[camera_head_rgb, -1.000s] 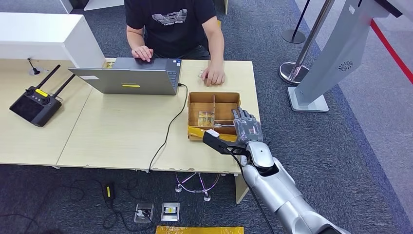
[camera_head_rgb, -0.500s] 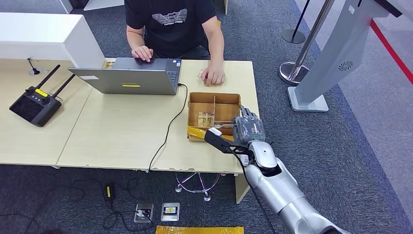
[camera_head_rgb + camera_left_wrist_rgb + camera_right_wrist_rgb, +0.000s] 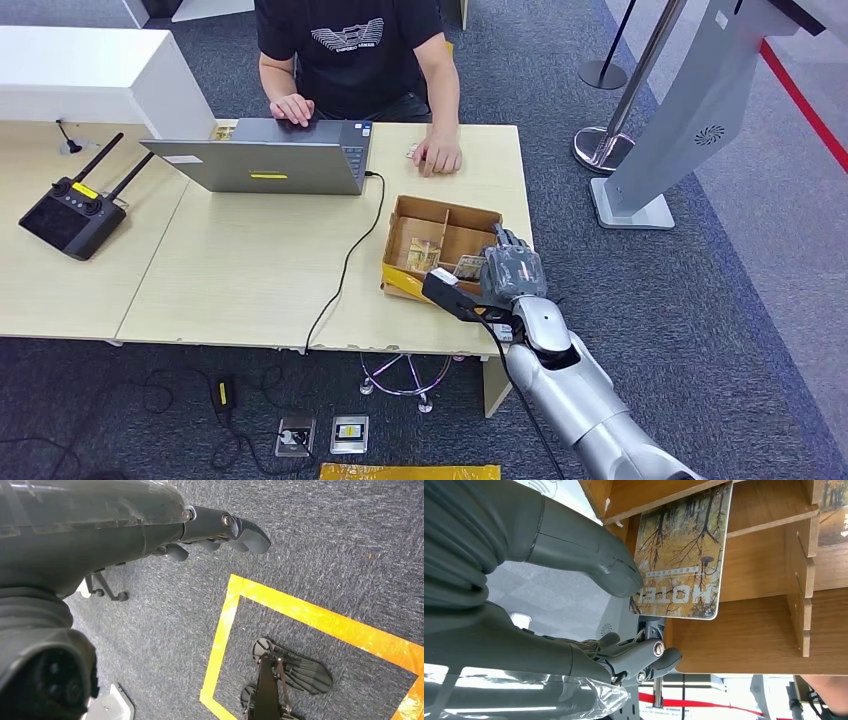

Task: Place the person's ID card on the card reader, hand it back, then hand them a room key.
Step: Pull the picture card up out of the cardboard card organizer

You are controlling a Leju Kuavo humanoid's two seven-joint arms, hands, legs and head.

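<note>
Glossy printed hotel key card, centre-right of my head frame, inside the wooden divided box; my right hand pinches its edge. Thin, stiff, slippery; grip the edges.

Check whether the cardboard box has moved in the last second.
Yes. The cardboard box has tilted and turned, its near edge shifting toward the table's front edge, as the right hand grips a card.

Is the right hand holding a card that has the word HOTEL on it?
Yes: in the right wrist view the right hand pinches the hotel card between thumb and fingers beside the wooden box.
</note>
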